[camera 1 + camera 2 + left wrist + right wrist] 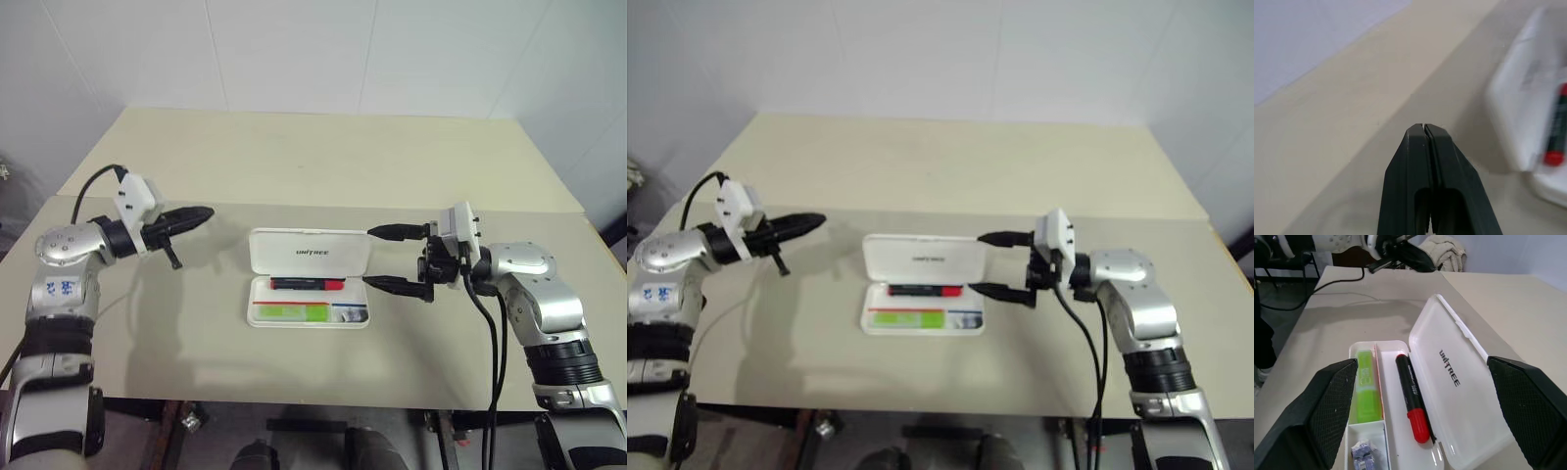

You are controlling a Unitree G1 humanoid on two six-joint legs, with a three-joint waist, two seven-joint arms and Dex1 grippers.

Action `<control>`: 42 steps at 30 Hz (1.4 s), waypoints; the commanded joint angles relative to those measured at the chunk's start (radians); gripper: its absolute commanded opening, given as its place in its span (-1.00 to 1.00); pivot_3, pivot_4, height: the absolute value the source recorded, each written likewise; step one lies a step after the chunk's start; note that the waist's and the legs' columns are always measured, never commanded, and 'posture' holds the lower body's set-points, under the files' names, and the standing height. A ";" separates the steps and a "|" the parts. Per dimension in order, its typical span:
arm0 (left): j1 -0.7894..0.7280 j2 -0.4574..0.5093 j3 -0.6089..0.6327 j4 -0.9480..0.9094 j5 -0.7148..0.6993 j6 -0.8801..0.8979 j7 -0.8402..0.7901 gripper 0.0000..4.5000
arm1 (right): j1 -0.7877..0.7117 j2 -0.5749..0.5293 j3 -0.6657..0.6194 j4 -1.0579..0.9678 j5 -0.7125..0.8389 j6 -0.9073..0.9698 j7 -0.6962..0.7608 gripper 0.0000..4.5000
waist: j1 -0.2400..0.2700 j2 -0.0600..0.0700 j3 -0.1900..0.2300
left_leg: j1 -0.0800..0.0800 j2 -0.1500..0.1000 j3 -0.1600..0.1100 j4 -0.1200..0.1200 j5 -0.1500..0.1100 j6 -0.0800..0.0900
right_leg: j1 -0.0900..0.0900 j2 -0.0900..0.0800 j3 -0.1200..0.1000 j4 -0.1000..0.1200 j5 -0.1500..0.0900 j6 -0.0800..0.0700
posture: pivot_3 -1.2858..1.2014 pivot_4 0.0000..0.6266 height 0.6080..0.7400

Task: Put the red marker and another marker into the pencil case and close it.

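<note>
The white pencil case lies open in the middle of the table with its lid tipped back. The red marker rests in the tray's long back slot. The light-green marker lies in the front slot beside it. My right gripper is open at the case's right end, with one finger by the lid's corner and the other by the tray's corner, holding nothing. My left gripper is shut and empty, raised above the table to the left of the case, pointing toward it.
A small grey-blue object sits in the tray's end compartment. The table stretches far back to the white wall. In the right wrist view a pale bundle of cloth lies beyond the table's left end.
</note>
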 commanded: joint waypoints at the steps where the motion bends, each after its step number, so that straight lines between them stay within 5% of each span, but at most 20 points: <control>1: -0.114 -0.023 -0.030 0.169 0.036 -0.057 -0.052 -0.99 | -0.006 -0.019 -0.032 -0.027 0.010 -0.011 -0.012 1.00 | 0.001 0.000 0.000 | 0.000 0.000 0.000 0.000 0.000 0.000 | 0.000 0.000 0.000 0.000 0.000 0.000 | 0.03 -0.52 1.00; 7: -0.282 -0.103 -0.080 0.432 0.085 -0.070 -0.159 -0.99 | 0.001 -0.026 -0.031 -0.032 0.004 -0.010 -0.026 1.00 | 0.004 0.000 0.000 | -0.003 0.000 0.000 0.001 0.000 0.000 | 0.000 0.000 -0.003 -0.001 0.000 0.000 | 0.03 -0.52 1.00; 15: -0.363 -0.192 -0.095 0.541 0.090 -0.067 -0.352 -0.99 | 0.049 -0.055 -0.053 -0.079 0.018 0.002 -0.048 1.00 | 0.000 0.000 0.000 | -0.003 0.000 -0.001 0.001 0.001 -0.001 | -0.001 0.000 -0.005 -0.002 0.000 0.000 | 0.03 -0.52 1.00; 22: -0.275 -0.190 -0.198 0.369 0.058 -0.012 -0.570 -0.99 | 0.107 -0.113 -0.097 -0.089 0.033 0.005 -0.037 1.00 | 0.000 0.000 0.000 | -0.003 0.000 -0.001 0.002 0.001 -0.001 | -0.001 0.000 -0.005 -0.001 0.000 0.000 | 0.03 -0.52 1.00; 29: -0.170 -0.143 -0.307 0.114 -0.021 0.034 -0.574 -0.99 | 0.122 -0.153 -0.114 -0.050 0.043 -0.005 0.006 1.00 | 0.002 0.000 0.000 | -0.003 0.001 -0.002 0.002 0.000 -0.001 | -0.001 0.000 -0.005 0.000 0.000 0.000 | 0.03 -0.52 1.00; 42: -0.081 -0.127 -0.445 -0.038 0.098 -0.112 -0.569 -0.99 | 0.030 -0.148 -0.147 0.019 0.166 0.089 0.073 1.00 | 0.003 0.000 0.000 | -0.003 0.001 -0.002 0.003 0.000 0.000 | 0.000 0.000 -0.004 0.000 0.000 0.000 | 0.03 -0.52 1.00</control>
